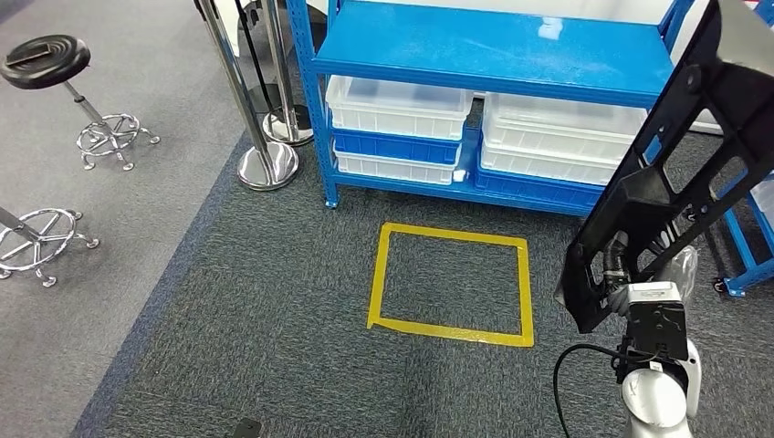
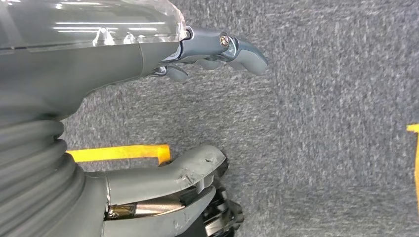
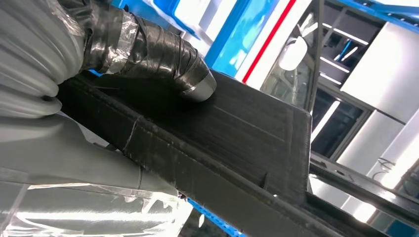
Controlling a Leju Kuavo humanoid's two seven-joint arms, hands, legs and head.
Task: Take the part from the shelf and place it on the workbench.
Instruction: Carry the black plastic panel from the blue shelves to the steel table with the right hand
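The right robot hand (image 1: pixel 630 265) grips the long black plastic frame part (image 1: pixel 680 155) at its lower end, thumb (image 3: pixel 148 52) pressed on the flat face. The part rises from the hand, its long axis tilted up toward the blue metal shelf (image 1: pixel 493 46), in front of it. The left robot hand (image 2: pixel 197 98) holds nothing, its fingers apart, over the grey carpet floor (image 2: pixel 321 123). I see no table here.

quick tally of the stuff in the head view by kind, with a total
White bins: 4
Blue shelves: 2
Stools: 2
Chrome posts: 2
Yellow tape squares: 1
Black parts: 1, held in the right hand
Total: 12
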